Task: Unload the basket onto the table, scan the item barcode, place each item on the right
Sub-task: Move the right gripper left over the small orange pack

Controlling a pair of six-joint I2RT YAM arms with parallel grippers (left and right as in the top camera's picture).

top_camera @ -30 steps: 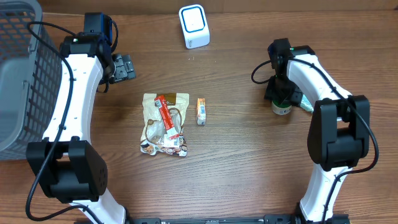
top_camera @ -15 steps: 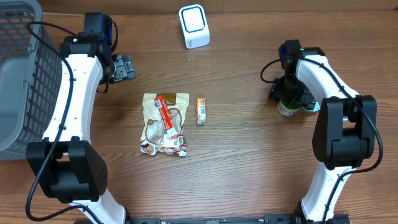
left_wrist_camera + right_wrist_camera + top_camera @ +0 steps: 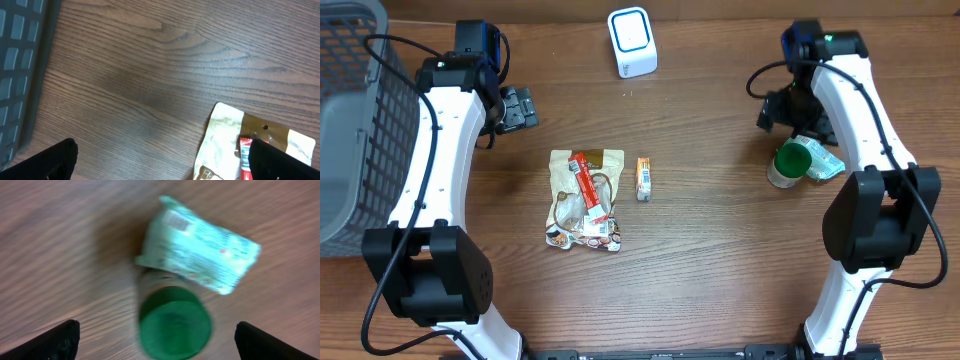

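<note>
**Overhead:** The right gripper [image 3: 782,108], which a second ago sat down over the green-lidded jar [image 3: 788,163], has pulled back toward the table's far edge. The jar now stands uncovered, touching a pale green packet [image 3: 826,165], well to the right of the white scanner [image 3: 632,42]. The left gripper [image 3: 520,108] has not moved, beside the grey basket [image 3: 350,120]. A snack pouch [image 3: 585,200] and a small orange box [image 3: 644,178] lie mid-table.

**Left wrist:** Dark fingertips [image 3: 50,160] stand wide apart over bare wood, with the pouch's upper part and the basket's edge in view.

**Right wrist:** Fingertips [image 3: 55,340] are spread wide and grip nothing. The blurred close view shows print on the packet that the overhead camera misses.
</note>
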